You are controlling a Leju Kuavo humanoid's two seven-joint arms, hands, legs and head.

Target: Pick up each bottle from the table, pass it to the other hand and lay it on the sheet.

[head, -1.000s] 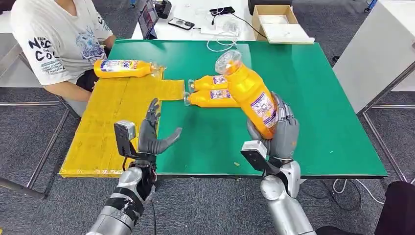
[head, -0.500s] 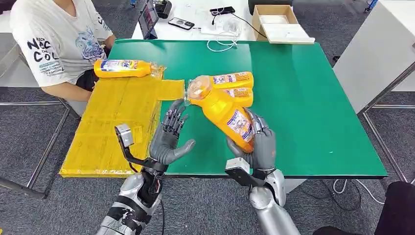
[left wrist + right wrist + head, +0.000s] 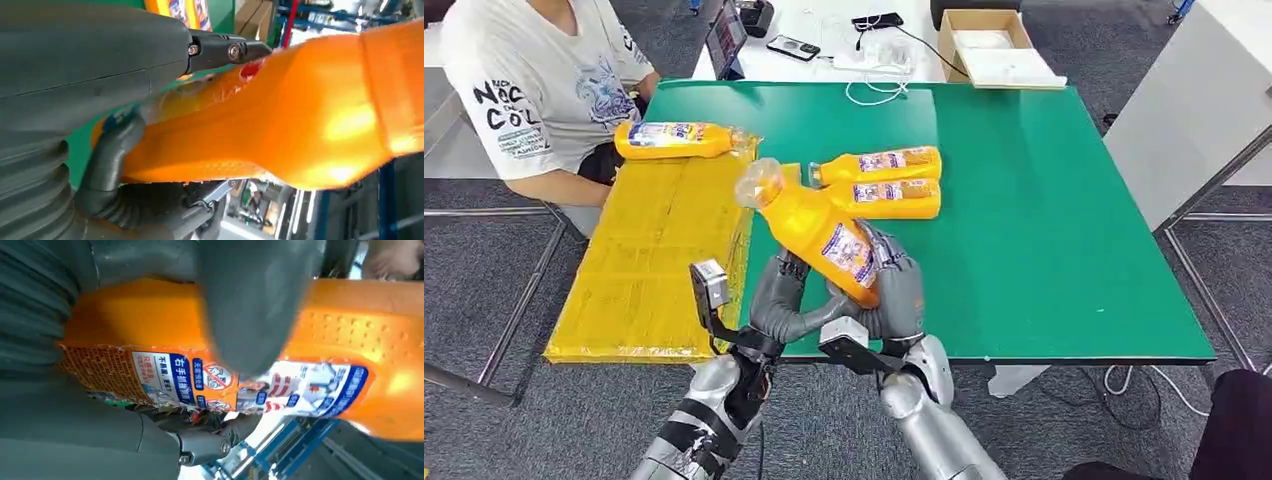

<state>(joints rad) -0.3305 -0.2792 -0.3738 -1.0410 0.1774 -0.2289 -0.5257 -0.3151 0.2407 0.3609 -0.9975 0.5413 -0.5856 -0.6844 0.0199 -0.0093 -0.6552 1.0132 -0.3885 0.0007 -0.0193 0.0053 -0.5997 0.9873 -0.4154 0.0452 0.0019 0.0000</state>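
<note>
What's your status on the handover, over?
Right hand grips the held bottle low; left hand touching its underside. Two bottles wait on the green table, one bottle on the yellow sheet. Nothing in the way.

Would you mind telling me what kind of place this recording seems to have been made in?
Probably an office or lab set up for robot trials. A green-topped table stands on grey carpet, a white desk behind it holds a phone, cables and a cardboard box, and a seated person watches beside the yellow sheet.

Head view high, facing down; wrist views close, sharing bottle [image 3: 816, 231].
</note>
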